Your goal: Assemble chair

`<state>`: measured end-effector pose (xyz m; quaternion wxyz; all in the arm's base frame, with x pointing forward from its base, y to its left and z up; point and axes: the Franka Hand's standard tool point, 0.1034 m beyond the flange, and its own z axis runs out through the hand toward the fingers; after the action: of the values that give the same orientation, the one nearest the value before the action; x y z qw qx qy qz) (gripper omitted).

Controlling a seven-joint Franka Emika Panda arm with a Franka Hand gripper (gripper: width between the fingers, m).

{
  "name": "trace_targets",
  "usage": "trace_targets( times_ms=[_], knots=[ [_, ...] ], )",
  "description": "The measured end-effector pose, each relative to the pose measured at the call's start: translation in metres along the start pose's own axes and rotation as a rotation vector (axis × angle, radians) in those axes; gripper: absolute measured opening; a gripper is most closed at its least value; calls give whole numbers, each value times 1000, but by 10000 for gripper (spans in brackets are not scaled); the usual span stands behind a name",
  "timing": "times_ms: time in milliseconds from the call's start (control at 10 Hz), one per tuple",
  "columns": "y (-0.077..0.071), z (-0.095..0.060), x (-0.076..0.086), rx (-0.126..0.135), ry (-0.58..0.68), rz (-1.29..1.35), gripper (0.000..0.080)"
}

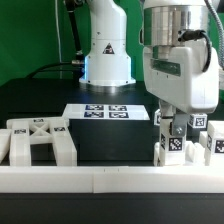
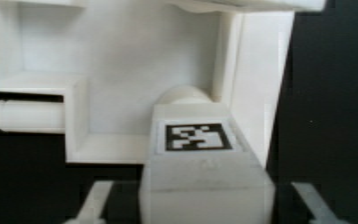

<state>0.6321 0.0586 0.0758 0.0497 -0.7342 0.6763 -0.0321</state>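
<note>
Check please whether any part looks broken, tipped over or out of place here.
Nothing stands out. The white chair parts at the exterior view's left and the tagged part at the gripper look whole, with no cracks visible. The marker board lies flat.

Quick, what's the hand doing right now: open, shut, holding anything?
Hand: set around a tagged white chair part; whether it is clamped on it or just straddling it cannot be told.
</note>
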Motion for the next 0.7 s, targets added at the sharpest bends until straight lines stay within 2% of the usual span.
trace_targets(
  times_ms=[100, 200, 300, 400, 700],
  knots=[
    [0, 0, 0, 0, 0, -15, 390],
    [0, 0, 0, 0, 0, -57, 526],
    [1, 0, 1, -10, -2, -120, 526],
    [0, -2, 1, -21, -3, -263, 624],
    [0, -2, 5, -20, -4, -611, 648]
  ],
)
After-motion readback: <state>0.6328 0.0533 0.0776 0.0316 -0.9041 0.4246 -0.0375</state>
